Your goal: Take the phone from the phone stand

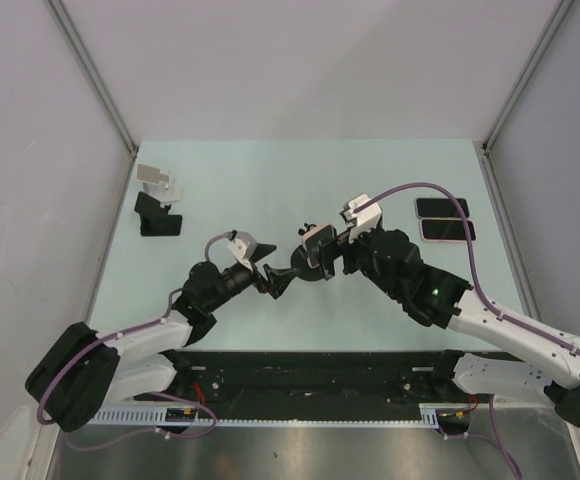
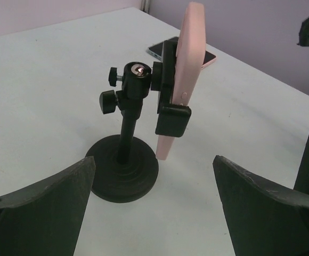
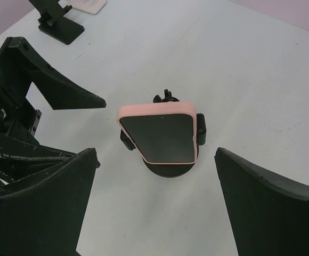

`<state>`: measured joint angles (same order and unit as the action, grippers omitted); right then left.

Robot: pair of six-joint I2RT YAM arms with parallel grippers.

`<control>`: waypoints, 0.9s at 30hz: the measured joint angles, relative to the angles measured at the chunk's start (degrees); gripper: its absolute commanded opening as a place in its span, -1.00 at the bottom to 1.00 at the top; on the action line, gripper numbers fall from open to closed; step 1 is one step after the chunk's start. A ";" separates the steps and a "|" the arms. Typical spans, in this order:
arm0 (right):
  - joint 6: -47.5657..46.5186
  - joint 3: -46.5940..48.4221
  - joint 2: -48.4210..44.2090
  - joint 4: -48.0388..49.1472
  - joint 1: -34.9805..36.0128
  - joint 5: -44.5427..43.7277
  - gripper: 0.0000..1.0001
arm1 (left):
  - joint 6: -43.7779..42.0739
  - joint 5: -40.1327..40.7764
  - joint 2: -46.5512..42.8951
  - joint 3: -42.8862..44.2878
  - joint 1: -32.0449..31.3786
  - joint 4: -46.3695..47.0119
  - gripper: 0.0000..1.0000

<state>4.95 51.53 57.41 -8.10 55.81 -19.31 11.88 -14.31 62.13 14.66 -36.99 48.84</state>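
Note:
A phone in a pink case [image 1: 319, 247] is clamped in a black phone stand [image 1: 304, 270] with a round base at the table's middle. In the left wrist view the phone [image 2: 186, 64] stands edge-on, held by the clamp on the stand's post [image 2: 127, 133]. In the right wrist view its dark screen [image 3: 161, 134] faces the camera. My left gripper [image 1: 275, 278] is open, just left of the stand's base. My right gripper [image 1: 335, 255] is open, just right of the phone. Neither touches the phone.
Two more phones [image 1: 441, 208] [image 1: 447, 230] lie flat at the right of the table. A black stand [image 1: 158, 215] and a white stand [image 1: 158, 180] sit at the far left. Grey walls enclose the table.

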 measured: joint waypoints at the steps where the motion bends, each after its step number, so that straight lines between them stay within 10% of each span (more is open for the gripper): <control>1: 0.04 0.00 0.00 0.00 0.00 -0.26 0.96 | -0.52 -0.76 1.05 -0.11 0.00 1.09 0.94; 27: 0.35 -0.09 2.60 5.42 0.22 -7.19 0.95 | -6.10 -5.92 18.25 3.08 -0.17 20.13 0.70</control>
<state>5.30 51.44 60.01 -2.68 56.03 -26.50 5.78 -20.23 80.38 17.74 -37.17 68.97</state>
